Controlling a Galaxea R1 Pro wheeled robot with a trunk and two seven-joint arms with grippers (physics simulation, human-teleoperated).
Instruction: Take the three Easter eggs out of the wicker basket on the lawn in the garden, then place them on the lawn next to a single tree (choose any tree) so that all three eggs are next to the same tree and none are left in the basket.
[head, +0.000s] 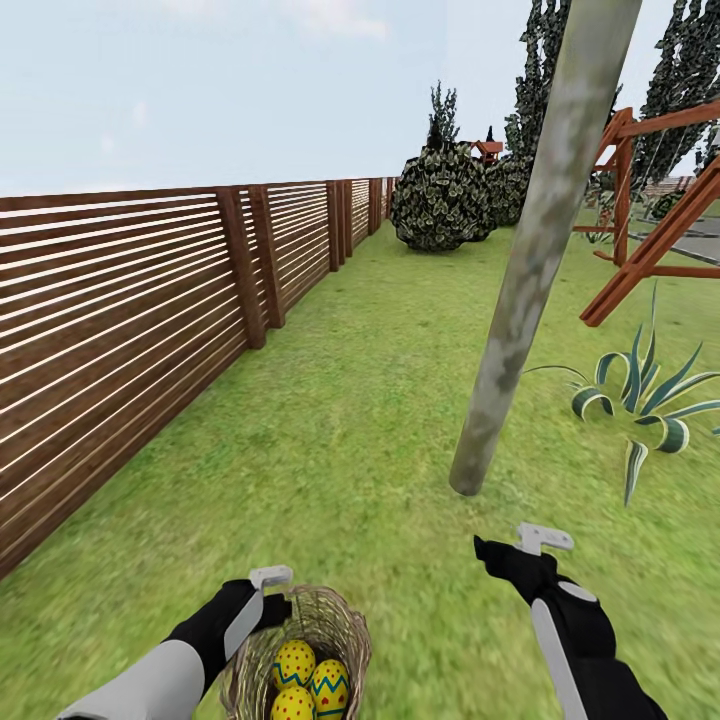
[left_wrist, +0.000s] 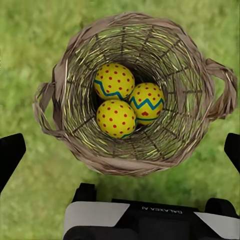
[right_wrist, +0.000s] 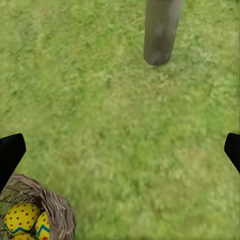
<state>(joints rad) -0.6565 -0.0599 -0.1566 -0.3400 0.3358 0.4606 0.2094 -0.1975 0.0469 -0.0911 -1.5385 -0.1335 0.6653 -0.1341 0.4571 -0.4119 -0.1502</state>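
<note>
The 3 Easter eggs (left_wrist: 123, 101) are huddling touching in the wicker basket (left_wrist: 75, 145) directly below the wide-apart, empty left gripper (left_wrist: 120, 145), so a descending finger is risking wedging between eggs or snagging the weave.

Left arm (head: 185, 655) and right arm (head: 580, 640): grey-white forearm shells, black wrists, pale grey brackets; mirrored "GALAXEA AI" lettering on wrist housing (left_wrist: 150, 217).

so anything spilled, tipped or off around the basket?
Nothing stands out. The round brown wicker basket sits upright on the green lawn, all three yellow zigzag-banded eggs inside. The pale mottled tree trunk leans slightly.
</note>
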